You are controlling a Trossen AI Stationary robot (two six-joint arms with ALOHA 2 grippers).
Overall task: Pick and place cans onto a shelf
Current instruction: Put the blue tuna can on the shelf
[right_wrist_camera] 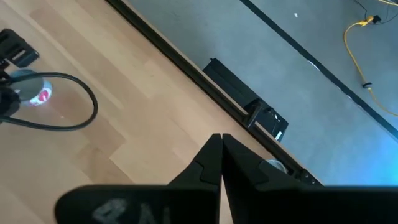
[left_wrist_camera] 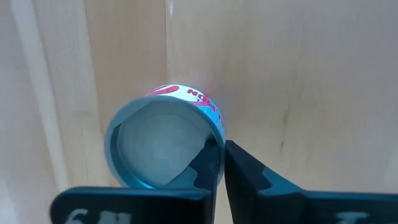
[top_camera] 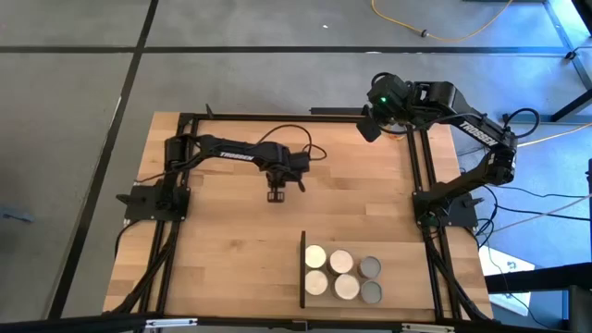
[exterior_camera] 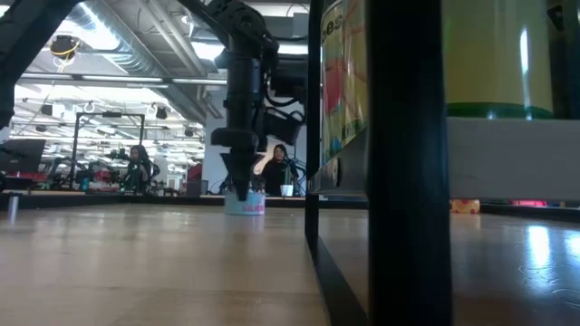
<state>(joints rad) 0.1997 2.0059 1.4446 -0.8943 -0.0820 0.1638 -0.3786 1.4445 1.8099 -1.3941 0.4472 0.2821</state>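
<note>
A small can (left_wrist_camera: 163, 149) with a pale blue rim and a red-and-white label stands on the tabletop near the table's middle; it also shows in the low view (exterior_camera: 245, 206). My left gripper (left_wrist_camera: 222, 163) points down at it and is shut on its rim; it also shows in the high view (top_camera: 276, 192). Several cans (top_camera: 342, 275), some with cream tops and two with grey tops, stand on the shelf (top_camera: 398, 289) at the near right, beside its black upright edge (top_camera: 303, 268). My right gripper (right_wrist_camera: 221, 155) is shut and empty, raised over the table's far right corner. My left gripper pinches the can's wall at the rim (left_wrist_camera: 217, 134), one finger inside the hollow top and one outside. The fingers come from above, pointing down. The can stands upright with its bottom on the table.
Black frame rails (top_camera: 421, 166) run along the table's left, right and far edges. A black cable loops above the wood by my left arm (top_camera: 305, 148). Bare wood lies between the can and the shelf. People show in the room beyond the table (exterior_camera: 272, 167).
</note>
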